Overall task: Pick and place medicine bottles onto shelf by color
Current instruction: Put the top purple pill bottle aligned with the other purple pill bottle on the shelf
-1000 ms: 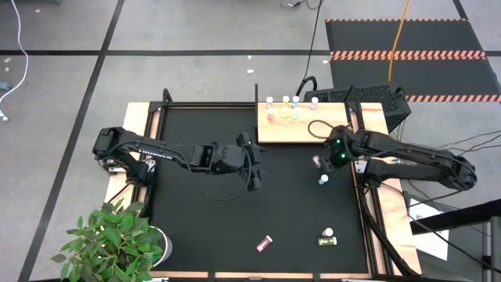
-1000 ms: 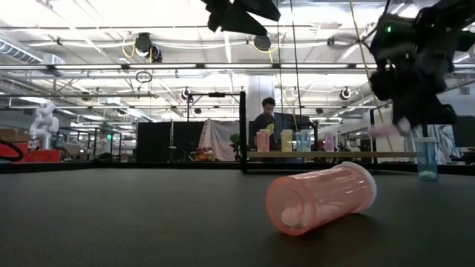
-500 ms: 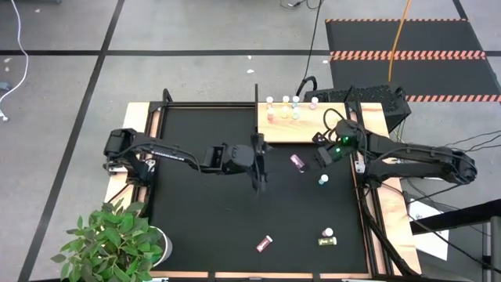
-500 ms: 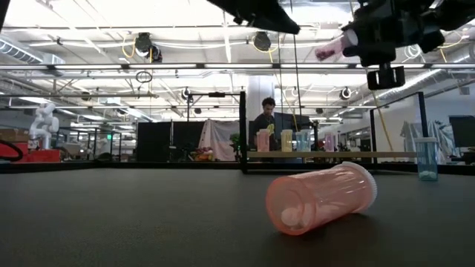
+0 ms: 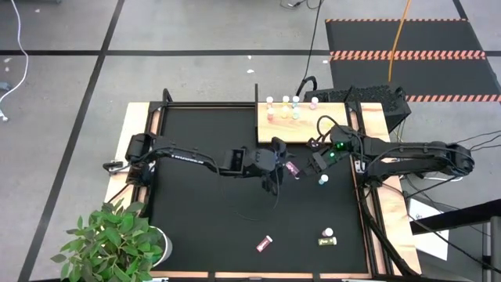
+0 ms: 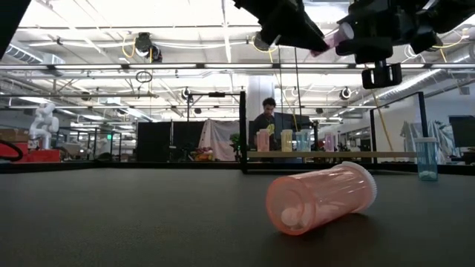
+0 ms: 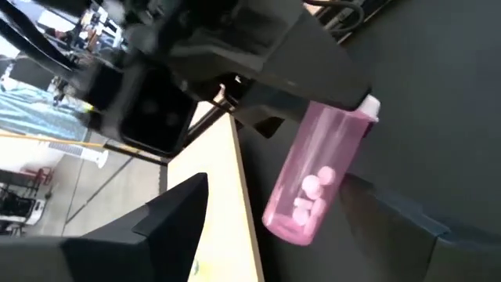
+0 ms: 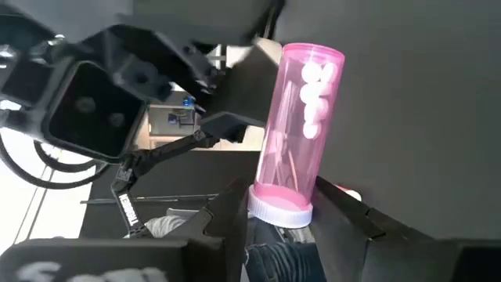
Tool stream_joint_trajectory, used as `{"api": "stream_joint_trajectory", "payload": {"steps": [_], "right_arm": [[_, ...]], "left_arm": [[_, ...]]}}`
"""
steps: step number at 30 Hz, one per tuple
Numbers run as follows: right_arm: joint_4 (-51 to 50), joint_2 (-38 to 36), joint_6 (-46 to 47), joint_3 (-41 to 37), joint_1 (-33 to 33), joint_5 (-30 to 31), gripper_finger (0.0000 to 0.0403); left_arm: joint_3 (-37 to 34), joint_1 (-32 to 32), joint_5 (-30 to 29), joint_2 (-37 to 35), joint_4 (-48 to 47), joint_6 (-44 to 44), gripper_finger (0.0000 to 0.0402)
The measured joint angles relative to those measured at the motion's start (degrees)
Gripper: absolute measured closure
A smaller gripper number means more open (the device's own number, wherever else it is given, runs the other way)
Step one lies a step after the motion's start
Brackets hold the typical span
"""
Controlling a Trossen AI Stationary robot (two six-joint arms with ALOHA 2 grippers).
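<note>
A pink medicine bottle [image 5: 292, 167] with a white cap hangs in the air over the black mat, just in front of the shelf [image 5: 301, 127]. My right gripper [image 5: 312, 160] is shut on it. My left gripper [image 5: 279, 166] stands open at the bottle's bottom end [image 7: 288, 223], one finger on each side and a gap showing to both. Several bottles [image 5: 284, 110] stand upright along the shelf's far edge. A teal bottle [image 5: 323, 179] stands on the mat, and two more lie near the front: a red one [image 5: 265, 244] and a yellow-green one [image 5: 327, 237]. My right gripper pinches the pink bottle's white cap end [image 8: 280, 208] between its two fingers. The fingers come about level from the table's right, in line with the bottle. The bottle sticks out beyond them toward the left gripper, lying nearly level and lifted clear of the mat.
A wooden frame [image 5: 139, 117] edges the black mat. A potted plant [image 5: 117, 239] stands at the near left corner. Cables and a dark box [image 5: 376, 98] lie behind the shelf. In the low view the lying red bottle [image 6: 319, 196] fills the foreground.
My right gripper has lifted the pink bottle off the mat and tipped up from pointing down to about level, so the bottle now lies sideways pointing left. My left gripper has gone toward the table's right edge, rolled its wrist, and come round the bottle's bottom end.
</note>
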Motion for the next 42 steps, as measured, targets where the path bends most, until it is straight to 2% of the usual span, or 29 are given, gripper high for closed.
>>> {"api": "stream_joint_trajectory", "payload": {"steps": [10,15,23,26,31,37,42], "right_arm": [[0.3,-0.2,0.0,0.0,0.0,1.2,0.0289],[0.2,-0.2,0.2,0.0,0.0,1.3,0.0289],[0.1,-0.2,-0.3,0.0,0.0,1.6,0.0289],[0.0,-0.2,-2.0,0.0,0.0,4.1,0.0285],[1.0,-0.3,-4.4,0.0,0.0,5.5,0.025],[3.4,-2.0,-5.2,0.0,-1.0,6.7,0.0194],[5.0,-7.4,-8.5,0.0,-2.5,12.2,0.0171]], "left_arm": [[0.1,0.2,0.0,0.5,-1.9,-0.2,0.0225],[0.1,0.2,0.0,0.5,-2.7,-0.4,0.0262],[0.1,0.2,0.0,0.5,-3.3,0.9,0.0268],[0.1,0.2,-0.3,0.5,-3.7,0.9,0.0268],[0.1,0.3,-0.4,0.5,-3.5,-0.9,0.0268],[0.1,1.3,-0.2,0.5,-3.3,-7.9,0.0269],[0.1,2.9,-0.2,-0.3,-2.2,-19.1,0.0269]]}}
